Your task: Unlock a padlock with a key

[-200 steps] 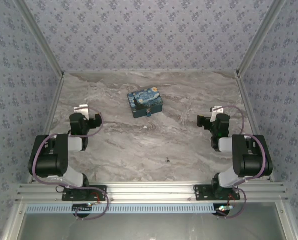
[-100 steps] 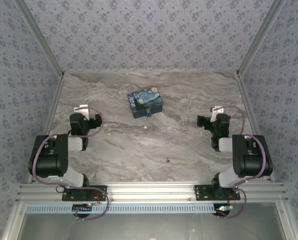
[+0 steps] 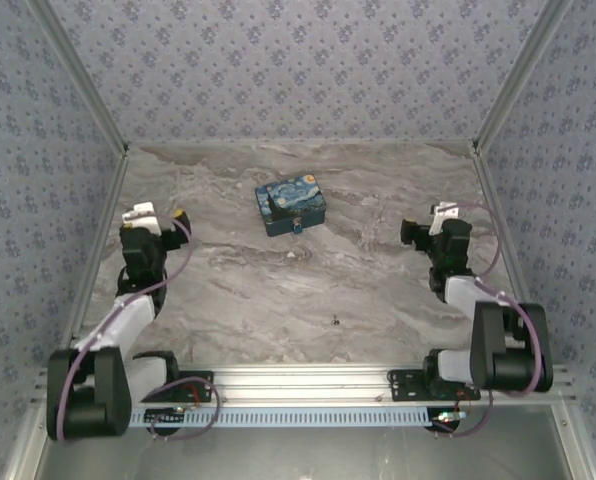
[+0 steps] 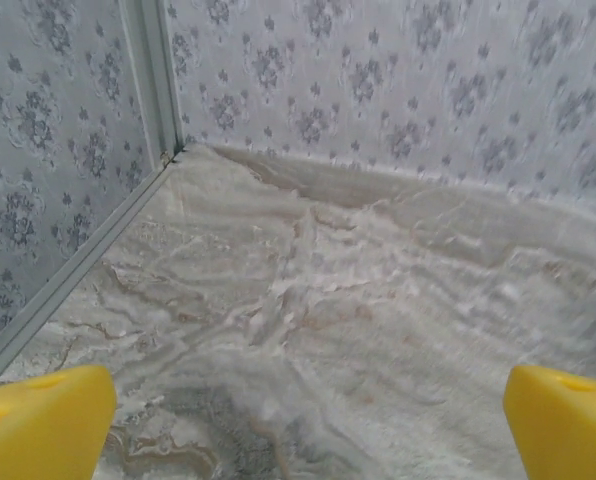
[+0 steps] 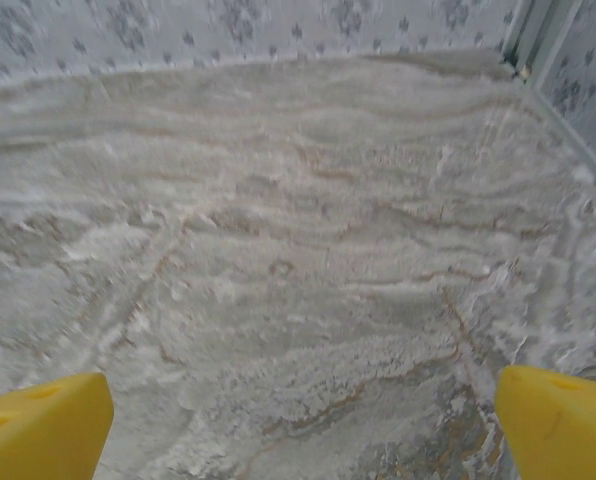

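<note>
Locates padlock (image 3: 296,229) at near face of starry box (image 3: 291,203), mid-table (image 3: 398,180); key (image 3: 335,321) lying nearer, well apart. Finds left pincer (image 4: 308,420) and right pincer (image 5: 303,420) spread wide, holding nothing.

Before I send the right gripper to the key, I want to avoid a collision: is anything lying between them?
Nothing visible does. In the top view the key lies alone on the bare marble table, nearer the arm bases than the open right gripper. The box with the padlock sits farther back, off that path.
</note>
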`<state>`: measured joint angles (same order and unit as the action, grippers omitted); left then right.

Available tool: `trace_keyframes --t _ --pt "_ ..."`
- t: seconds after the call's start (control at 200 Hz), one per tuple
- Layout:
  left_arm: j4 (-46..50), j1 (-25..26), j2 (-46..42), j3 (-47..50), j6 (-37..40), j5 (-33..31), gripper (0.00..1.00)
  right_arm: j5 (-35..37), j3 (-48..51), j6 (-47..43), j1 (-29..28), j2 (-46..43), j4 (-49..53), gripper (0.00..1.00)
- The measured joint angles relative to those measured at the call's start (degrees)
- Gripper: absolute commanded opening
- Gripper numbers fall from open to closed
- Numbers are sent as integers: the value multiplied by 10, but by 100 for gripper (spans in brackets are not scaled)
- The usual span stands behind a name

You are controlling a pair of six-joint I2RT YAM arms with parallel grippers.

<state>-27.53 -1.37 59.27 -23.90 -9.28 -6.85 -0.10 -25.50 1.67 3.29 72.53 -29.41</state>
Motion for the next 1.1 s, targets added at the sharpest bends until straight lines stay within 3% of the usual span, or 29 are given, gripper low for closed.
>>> trace_keyframes --t 0.22,0.5,0.71,0.819,1.099 --pt "155 7 -104 -52 -148 63 99 -44 -39 74 -44 -144 184 97" --pt "222 120 -159 15 -269 147 99 -97 -19 176 -223 -282 353 79" --pt "196 247 -148 77 -324 155 98 -103 79 256 -360 -310 366 71" --pt "164 287 -117 77 -333 158 96 -99 127 290 -411 -311 352 69" --pt "106 332 -8 67 -337 180 84 -92 140 309 -443 -271 294 61"
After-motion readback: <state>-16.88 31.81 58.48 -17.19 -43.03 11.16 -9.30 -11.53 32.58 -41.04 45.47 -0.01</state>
